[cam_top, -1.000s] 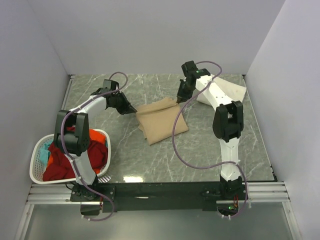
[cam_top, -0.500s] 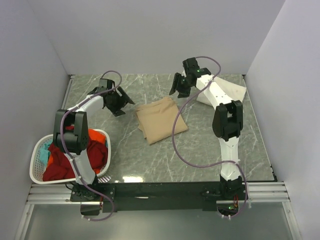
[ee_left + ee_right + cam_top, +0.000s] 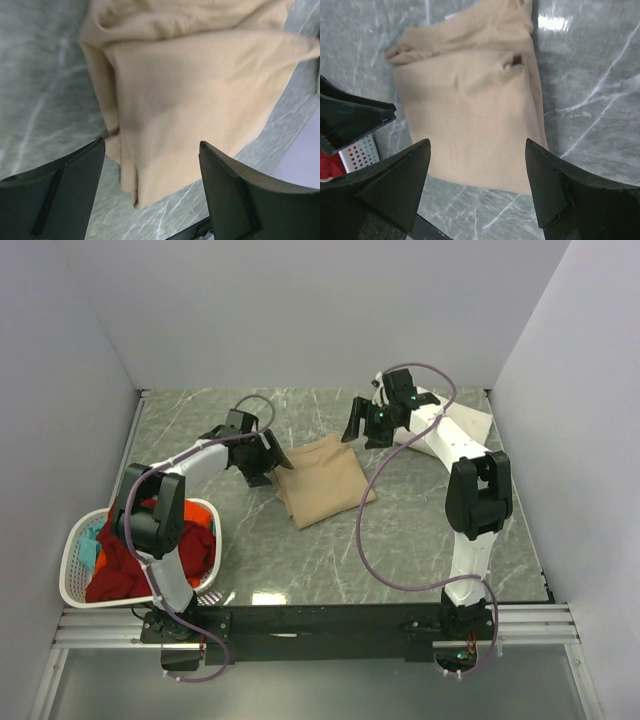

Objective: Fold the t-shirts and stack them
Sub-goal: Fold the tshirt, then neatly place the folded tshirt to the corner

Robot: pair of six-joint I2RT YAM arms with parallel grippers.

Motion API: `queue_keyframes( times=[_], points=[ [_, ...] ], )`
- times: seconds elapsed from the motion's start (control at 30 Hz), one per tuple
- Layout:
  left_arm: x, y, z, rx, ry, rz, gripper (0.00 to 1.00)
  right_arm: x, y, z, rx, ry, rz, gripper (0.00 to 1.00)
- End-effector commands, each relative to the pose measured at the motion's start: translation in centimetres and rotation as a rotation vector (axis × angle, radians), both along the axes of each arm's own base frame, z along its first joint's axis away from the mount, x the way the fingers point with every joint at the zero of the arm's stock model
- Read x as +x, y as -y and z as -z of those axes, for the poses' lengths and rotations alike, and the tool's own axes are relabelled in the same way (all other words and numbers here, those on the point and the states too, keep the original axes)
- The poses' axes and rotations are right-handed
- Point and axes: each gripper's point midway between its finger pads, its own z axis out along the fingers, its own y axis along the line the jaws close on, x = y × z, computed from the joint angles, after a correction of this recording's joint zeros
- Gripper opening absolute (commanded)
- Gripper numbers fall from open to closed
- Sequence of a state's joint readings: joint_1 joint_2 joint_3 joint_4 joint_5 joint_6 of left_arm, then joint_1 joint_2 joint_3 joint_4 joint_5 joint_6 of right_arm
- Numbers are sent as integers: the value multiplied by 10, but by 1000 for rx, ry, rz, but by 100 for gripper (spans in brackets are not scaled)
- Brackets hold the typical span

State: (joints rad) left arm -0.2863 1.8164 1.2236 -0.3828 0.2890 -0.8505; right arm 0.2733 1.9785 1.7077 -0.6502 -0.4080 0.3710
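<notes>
A tan t-shirt (image 3: pixel 322 480) lies folded to a rough rectangle in the middle of the marble table (image 3: pixel 400 530). My left gripper (image 3: pixel 268 462) hovers open at the shirt's left edge, nothing between its fingers. The left wrist view has the tan cloth (image 3: pixel 200 85) beyond the wide-apart left gripper (image 3: pixel 152 150). My right gripper (image 3: pixel 362 428) stands open just above the shirt's far right corner. From the right wrist, the right gripper (image 3: pixel 477 145) frames the tan shirt (image 3: pixel 470 115), empty. A cream-white t-shirt (image 3: pixel 472 422) lies folded at the back right, partly under the right arm.
A white laundry basket (image 3: pixel 75 580) at the near left holds red (image 3: pixel 120 565), orange (image 3: pixel 192 515) and teal (image 3: pixel 92 538) shirts. Grey walls close the table on three sides. The right arm's purple cable (image 3: pixel 365 540) loops over the table beside the tan shirt.
Both grippers were shut on the tan shirt's far corners, then opened and let go. The left gripper backed off left and has come back to the shirt's left edge.
</notes>
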Motion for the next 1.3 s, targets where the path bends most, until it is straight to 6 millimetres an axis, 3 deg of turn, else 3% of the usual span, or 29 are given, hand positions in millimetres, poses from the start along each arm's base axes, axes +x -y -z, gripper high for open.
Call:
queue_keyframes(
  times=[0.0,0.33,0.63,0.93,1.27],
  points=[
    [-1,7,4,41,19,34,80,-6,3,-10,48,47,-29,82],
    [-8,-7,28,173,-38,41,68,-26,11,13,92,-11,-46,82],
    [-10,5,35,110,-38,63,61,-31,15,23,90,-32,-31,82],
    [-19,13,52,66,-65,110,42,-28,21,34,95,-38,-34,82],
    [-30,14,59,54,-36,182,9,-32,23,51,143,-77,-94,82]
  ],
)
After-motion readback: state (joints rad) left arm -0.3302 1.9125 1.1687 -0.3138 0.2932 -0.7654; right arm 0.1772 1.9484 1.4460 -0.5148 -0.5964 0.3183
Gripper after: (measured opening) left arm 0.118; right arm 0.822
